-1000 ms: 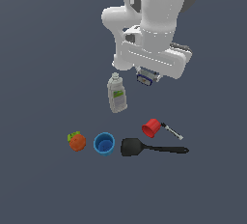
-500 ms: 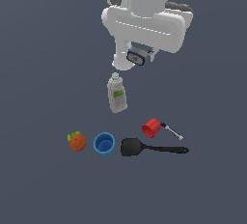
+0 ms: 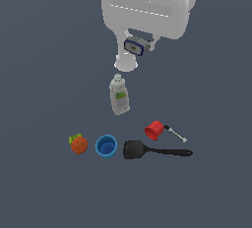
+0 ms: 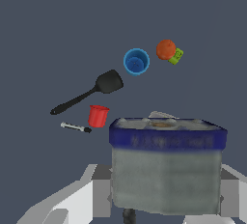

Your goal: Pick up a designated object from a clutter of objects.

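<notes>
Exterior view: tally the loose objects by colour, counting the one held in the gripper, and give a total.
Red: 1, red cup
Blue: 1, blue cup
Orange: 1, orange fruit
Black: 1, black spatula
Grey or grey-green: 3, bottle, thin rod, block in the gripper
Total: 7

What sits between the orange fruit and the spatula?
The blue cup stands between the fruit and the spatula, clear in the exterior view.
</notes>
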Controlling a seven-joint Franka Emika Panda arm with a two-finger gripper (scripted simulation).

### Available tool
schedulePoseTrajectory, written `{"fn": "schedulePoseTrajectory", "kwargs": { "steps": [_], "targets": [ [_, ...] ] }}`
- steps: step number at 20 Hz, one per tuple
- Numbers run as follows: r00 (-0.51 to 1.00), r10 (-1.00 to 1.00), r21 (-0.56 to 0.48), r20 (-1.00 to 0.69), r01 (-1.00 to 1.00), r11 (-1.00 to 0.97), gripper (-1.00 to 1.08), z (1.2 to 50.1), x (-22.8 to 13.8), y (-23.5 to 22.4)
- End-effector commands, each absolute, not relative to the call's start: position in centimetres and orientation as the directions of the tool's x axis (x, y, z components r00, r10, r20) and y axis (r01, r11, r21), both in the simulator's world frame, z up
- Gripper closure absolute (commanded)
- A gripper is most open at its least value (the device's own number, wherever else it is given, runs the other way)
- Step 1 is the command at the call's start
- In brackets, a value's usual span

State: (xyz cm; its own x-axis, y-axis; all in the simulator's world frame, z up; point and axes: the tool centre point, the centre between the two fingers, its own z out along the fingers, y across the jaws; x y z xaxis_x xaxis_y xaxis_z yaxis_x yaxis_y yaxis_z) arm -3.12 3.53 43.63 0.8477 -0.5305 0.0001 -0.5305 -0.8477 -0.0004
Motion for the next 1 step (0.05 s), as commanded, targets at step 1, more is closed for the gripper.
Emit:
{"fn": "schedulePoseTrajectory", "kwargs": {
  "steps": [1],
  "targets": [
    [0.848, -0.530, 0.000, 0.000, -0.530, -0.848, 1.08, 43.86, -3.09, 3.45]
  ]
}}
